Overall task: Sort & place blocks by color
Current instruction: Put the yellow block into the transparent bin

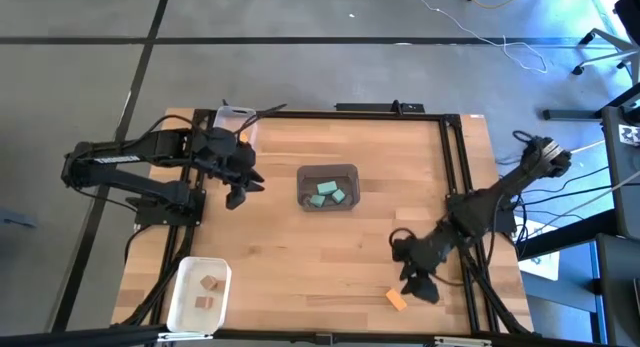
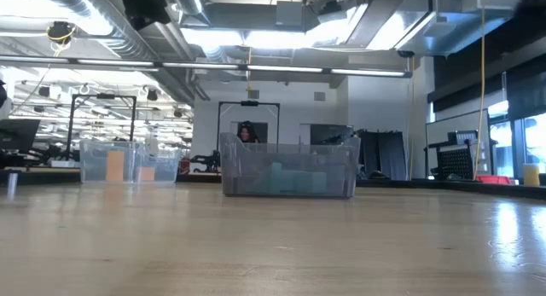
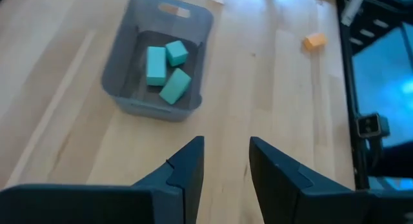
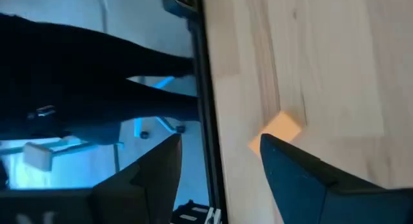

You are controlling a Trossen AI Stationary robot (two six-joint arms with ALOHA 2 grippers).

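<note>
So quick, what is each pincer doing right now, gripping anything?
Left pincer: open, holding nothing, left of the grey bin.
Right pincer: open, holding nothing, beside the orange block.

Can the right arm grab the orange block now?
Probably yes. The right gripper hangs open right beside the orange block, which lies alone on bare table with nothing in the way.

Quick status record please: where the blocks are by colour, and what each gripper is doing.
teal blocks: three, inside grey bin, table centre
tan blocks: two, inside white bin, near left corner
orange block: loose on the table, near right edge
left gripper: open, empty, left of grey bin
right gripper: open, empty, over orange block
</note>
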